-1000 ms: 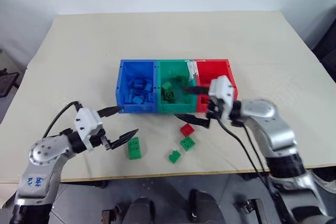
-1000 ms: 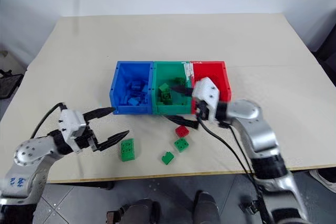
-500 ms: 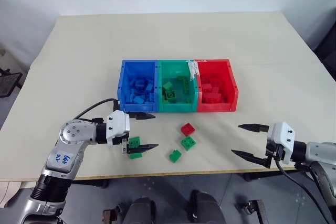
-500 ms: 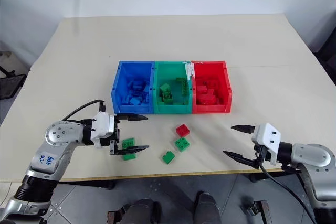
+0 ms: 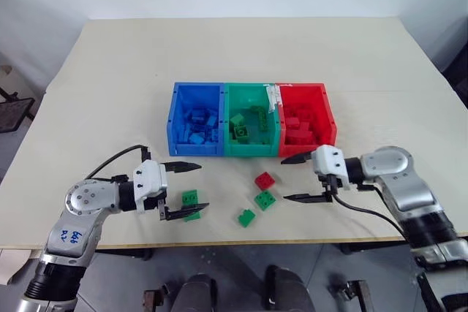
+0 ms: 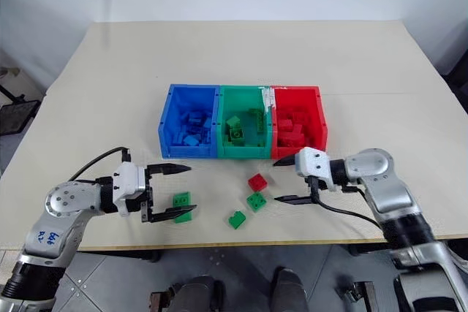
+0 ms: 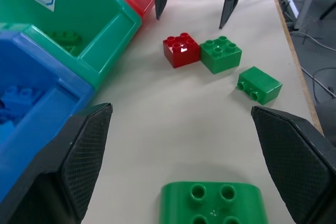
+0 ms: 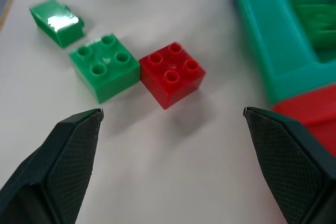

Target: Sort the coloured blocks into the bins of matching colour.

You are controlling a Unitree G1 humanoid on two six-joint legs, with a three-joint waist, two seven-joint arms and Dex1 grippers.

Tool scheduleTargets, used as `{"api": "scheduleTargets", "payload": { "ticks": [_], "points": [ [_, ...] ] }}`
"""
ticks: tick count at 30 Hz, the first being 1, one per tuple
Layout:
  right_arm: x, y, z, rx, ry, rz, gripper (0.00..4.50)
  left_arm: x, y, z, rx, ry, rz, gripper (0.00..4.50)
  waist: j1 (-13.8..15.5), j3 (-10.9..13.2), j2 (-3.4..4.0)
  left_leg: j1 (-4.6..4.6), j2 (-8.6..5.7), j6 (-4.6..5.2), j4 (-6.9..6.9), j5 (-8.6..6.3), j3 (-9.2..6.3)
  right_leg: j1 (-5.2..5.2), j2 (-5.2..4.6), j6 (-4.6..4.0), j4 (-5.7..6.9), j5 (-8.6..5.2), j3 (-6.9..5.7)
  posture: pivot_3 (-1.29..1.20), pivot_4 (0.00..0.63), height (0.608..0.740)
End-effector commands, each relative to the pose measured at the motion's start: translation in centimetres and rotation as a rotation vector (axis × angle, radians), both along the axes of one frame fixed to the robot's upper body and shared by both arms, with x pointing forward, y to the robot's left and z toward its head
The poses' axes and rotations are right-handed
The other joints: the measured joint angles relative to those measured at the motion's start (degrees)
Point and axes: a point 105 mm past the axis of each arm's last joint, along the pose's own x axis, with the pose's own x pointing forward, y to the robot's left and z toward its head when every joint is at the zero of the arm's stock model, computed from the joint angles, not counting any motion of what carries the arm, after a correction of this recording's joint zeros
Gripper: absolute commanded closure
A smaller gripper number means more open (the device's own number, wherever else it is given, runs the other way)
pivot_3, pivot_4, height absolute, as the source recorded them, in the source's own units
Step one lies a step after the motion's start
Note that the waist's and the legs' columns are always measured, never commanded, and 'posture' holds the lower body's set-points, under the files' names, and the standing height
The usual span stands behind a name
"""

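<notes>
- The three joined bins stand in a row near the middle of the desk, the row's long axis running left to right: blue bin on the robot's left, green bin in the middle, red bin on the right.
- Blue bin: a heap of blue blocks. Green bin: several green blocks, one oblong piece lying towards the far wall. Red bin: red blocks piled inside. No wrong colour seen in any bin.
- A white label sits on the wall between the green and red bins.
- Four loose blocks lie on the desk in front of the bins.
- Red square block: studs up, corner towards the bins, just in front of the green bin.
- Green square block: studs up, close against the red one on its near side; the wrist views show them touching or nearly so.
- Small green oblong block: lying tipped, studs facing sideways, long axis slanted across the desk, near the front edge.
- Green block below the left tool: studs up, long axis roughly front to back.
- Left tool: fingers spread wide, level above the desk, pointing right; that green block lies on the desk below them.
- Right tool: fingers spread wide, pointing left towards the red and green square blocks, gripping nothing.
</notes>
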Motion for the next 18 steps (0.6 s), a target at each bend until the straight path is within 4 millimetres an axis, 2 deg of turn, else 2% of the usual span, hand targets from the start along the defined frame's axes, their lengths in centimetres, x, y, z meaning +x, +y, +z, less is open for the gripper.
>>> {"api": "scheduleTargets", "payload": {
  "ticks": [1,10,18],
  "points": [
    [0.6,1.0,0.1,-0.024,-0.03,0.071,0.02,-0.6,0.1,1.3,-0.008,-0.051,0.018,0.0,-0.1,0.0,0.0,0.0,0.01,0.0,0.0,0.0,0.0,0.0,0.0,0.0,-0.01,0.0,0.0,0.0,0.15,0.74],
    [1.7,3.9,-0.4,-0.045,-0.023,0.198,0.02,-0.8,0.4,1.5,-0.008,-0.068,0.059,0.0,-0.3,0.0,0.01,0.01,0.02,-0.01,0.02,0.0,-0.03,0.0,0.0,0.0,0.04,0.0,-0.01,0.0,0.15,0.74],
    [1.4,4.3,-0.2,-0.024,0.011,0.227,2.65,-1.0,0.6,1.5,-0.001,-0.069,0.07,0.0,-0.7,0.0,0.01,0.0,0.02,-0.05,0.02,-0.02,-0.13,-0.01,0.0,0.0,0.1,0.0,-0.08,0.0,0.15,0.74]
  ]
}}
